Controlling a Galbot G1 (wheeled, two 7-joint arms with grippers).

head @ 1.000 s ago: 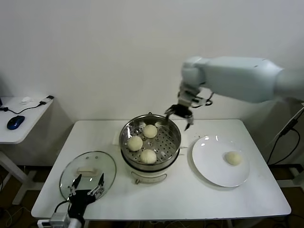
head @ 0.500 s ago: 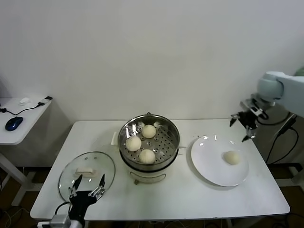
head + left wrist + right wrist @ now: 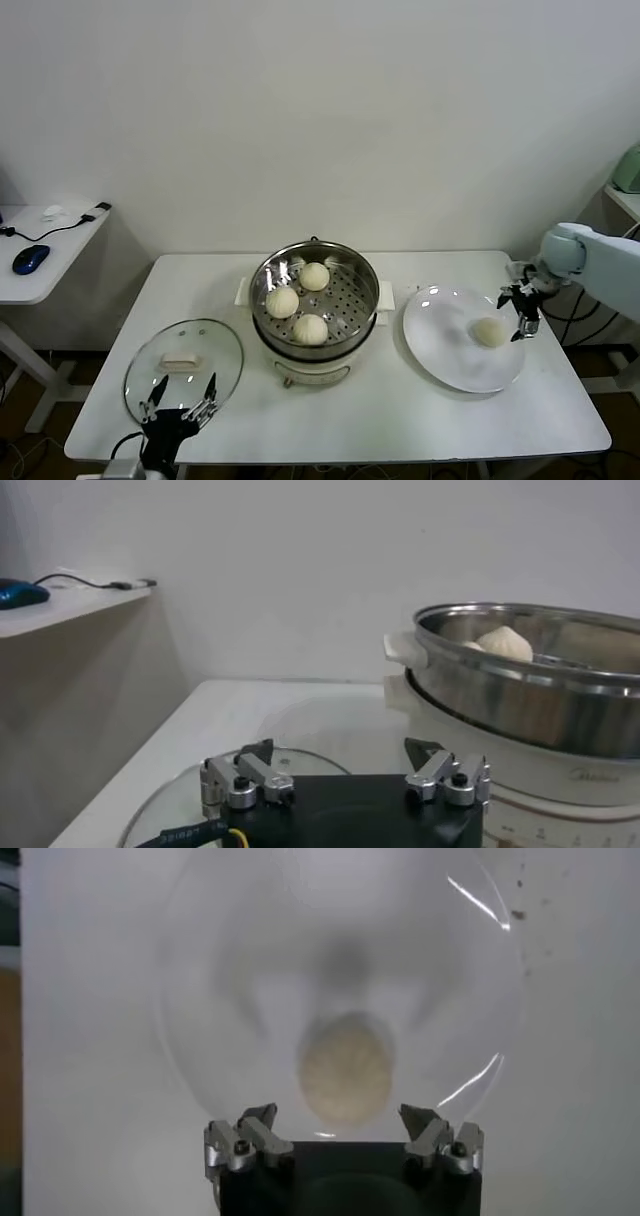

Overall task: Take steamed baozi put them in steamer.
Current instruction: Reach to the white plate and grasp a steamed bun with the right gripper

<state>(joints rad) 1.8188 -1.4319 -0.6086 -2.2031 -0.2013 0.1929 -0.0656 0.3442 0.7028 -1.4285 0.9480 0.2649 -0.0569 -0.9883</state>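
Baozi placement: three steamed baozi (image 3: 299,302) lie on the perforated tray inside the steamer (image 3: 262,320), spaced apart from one another. One sits toward the rear of the tray, one toward the robot's left, one toward the front. The fourth baozi (image 3: 489,331) lies alone on the white plate (image 3: 440,352), toward its right half. The plate stands just beside the steamer on the robot's right, on the white table (image 3: 400,420).

Right gripper (image 3: 521,310): positioned above the right edge of the plate, close to the fourth baozi, fingers pointing down. The jaws stand wide apart and hold nothing. In the right wrist view the bun (image 3: 347,1070) appears centred beyond the two fingertips, with the plate rim around it.

Left gripper (image 3: 178,410): parked well up at the front left of the table, over the near edge of the glass lid (image 3: 185,362). Its jaws are spread wide and empty. The lid lies flat on the table to the left of the steamer, handle up.

A side desk (image 3: 55,245) carrying a blue mouse (image 3: 30,258) stands well apart on the left.
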